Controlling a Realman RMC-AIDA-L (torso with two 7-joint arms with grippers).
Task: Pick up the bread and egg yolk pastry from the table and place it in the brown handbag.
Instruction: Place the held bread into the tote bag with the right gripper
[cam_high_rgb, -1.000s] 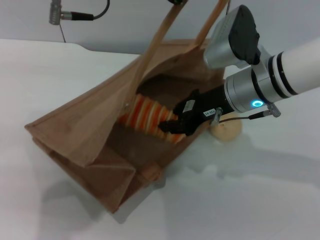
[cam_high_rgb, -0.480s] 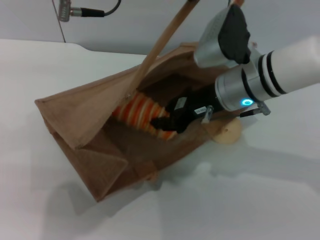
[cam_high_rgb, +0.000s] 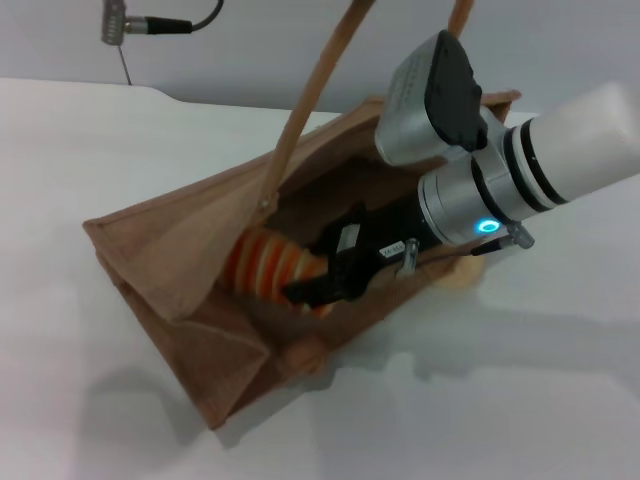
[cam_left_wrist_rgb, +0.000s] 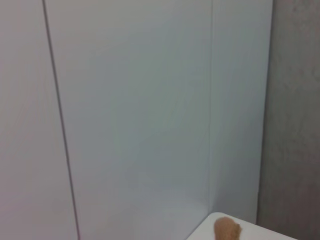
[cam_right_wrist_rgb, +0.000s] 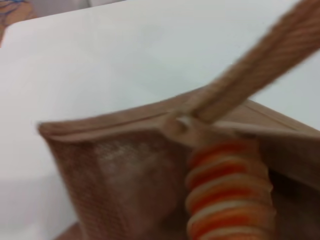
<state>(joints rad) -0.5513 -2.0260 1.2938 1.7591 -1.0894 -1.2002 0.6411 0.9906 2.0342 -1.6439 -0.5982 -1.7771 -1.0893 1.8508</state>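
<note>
White table (cam_high_rgb: 90, 420), brown handbag (cam_high_rgb: 190, 260) containing bread (cam_high_rgb: 265, 262), right gripper (cam_high_rgb: 318, 288) inside

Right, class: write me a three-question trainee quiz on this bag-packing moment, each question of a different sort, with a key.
1. True or false: the bread is inside the brown handbag.
2. Which gripper reaches into the handbag? A) left B) right
3. Fill in: the egg yolk pastry lies on the ____, outside the bag.

Key:
1. True; the striped loaf shows inside the bag's opening.
2. B; the right gripper is at the loaf.
3. Table, partly hidden behind the right arm.
</note>
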